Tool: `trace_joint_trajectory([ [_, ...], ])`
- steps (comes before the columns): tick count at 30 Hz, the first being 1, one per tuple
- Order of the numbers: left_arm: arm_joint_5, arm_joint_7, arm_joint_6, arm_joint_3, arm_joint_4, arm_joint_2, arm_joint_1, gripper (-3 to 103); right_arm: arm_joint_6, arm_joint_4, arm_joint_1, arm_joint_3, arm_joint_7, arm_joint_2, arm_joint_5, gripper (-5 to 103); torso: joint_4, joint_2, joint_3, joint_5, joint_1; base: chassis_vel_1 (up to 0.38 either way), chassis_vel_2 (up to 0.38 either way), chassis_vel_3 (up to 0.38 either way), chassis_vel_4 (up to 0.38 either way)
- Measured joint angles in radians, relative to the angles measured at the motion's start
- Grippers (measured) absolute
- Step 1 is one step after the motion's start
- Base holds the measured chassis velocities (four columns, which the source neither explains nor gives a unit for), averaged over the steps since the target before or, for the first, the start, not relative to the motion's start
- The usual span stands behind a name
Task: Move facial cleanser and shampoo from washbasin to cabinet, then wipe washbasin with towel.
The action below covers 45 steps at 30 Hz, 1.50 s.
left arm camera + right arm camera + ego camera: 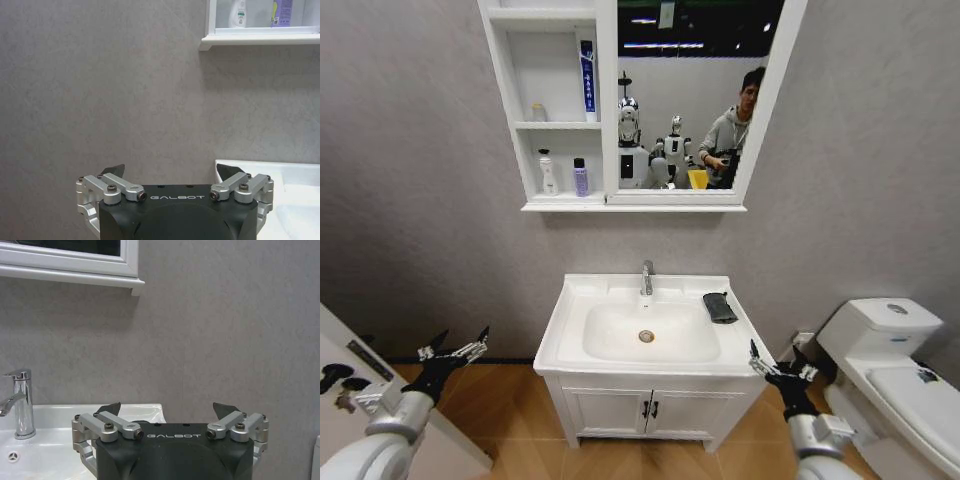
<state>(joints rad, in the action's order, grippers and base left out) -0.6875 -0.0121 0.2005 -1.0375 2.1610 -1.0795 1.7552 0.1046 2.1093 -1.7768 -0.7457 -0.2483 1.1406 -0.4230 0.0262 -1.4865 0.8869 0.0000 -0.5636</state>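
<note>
The white washbasin point(566, 322) stands ahead with its chrome tap point(646, 277) at the back. On its right rear corner lies the dark folded towel point(720, 307). The cabinet point(509, 92) holds a blue-and-white tube point(587, 75) on an upper shelf. Its lowest shelf carries a white bottle point(548, 172) and a purple bottle point(580, 177). Which of these are the facial cleanser and shampoo I cannot tell. My left gripper point(455, 352) hangs open, low and left of the basin. My right gripper point(775, 368) is open by the basin's front right corner. Both hold nothing.
A white toilet point(890, 350) stands close on the right. A white panel with a black handle point(350, 370) sits at the lower left. Below the basin is a two-door vanity point(640, 410). The mirror point(690, 100) adjoins the cabinet.
</note>
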Motion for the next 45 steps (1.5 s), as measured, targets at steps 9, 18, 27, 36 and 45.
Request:
trace_joint_trajectory([
  [9, 0.0, 0.001, 0.0, 0.001, 0.0, 0.001, 0.0, 100, -0.053, -0.006, 0.036, 0.034, -0.001, -0.033, 0.032, 100, 0.0003, 0.0, 0.0, 0.0, 0.0, 0.0, 0.0, 0.0, 0.0],
  [18, 0.0, 0.001, 0.001, 0.001, 0.0, 0.001, 0.0, 100, -0.116, -0.014, 0.059, 0.038, -0.026, -0.106, -0.016, 100, 0.0002, 0.0, 0.0, 0.0, 0.0, 0.0, 0.0, 0.0, 0.0],
  [27, 0.0, 0.001, 0.001, 0.001, 0.0, 0.001, -0.001, 100, -0.044, -0.017, 0.053, 0.032, 0.017, -0.095, -0.006, 100, 0.0002, 0.0, 0.0, -0.0001, 0.0, 0.0, 0.0, 0.0, 0.0],
  [36, 0.0, 0.001, 0.0, 0.001, 0.0, 0.001, -0.001, 100, -0.027, -0.02, 0.067, 0.037, 0.009, -0.097, -0.009, 100, 0.0001, 0.0, 0.0, 0.0, 0.0, 0.0, 0.0, 0.0, 0.0],
  [45, 0.0, 0.001, 0.0, 0.001, 0.0, 0.001, -0.001, 100, -0.011, -0.018, 0.064, 0.044, 0.007, -0.098, -0.008, 100, 0.0002, 0.0, 0.0, 0.0, 0.0, 0.0, 0.0, 0.0, 0.0],
])
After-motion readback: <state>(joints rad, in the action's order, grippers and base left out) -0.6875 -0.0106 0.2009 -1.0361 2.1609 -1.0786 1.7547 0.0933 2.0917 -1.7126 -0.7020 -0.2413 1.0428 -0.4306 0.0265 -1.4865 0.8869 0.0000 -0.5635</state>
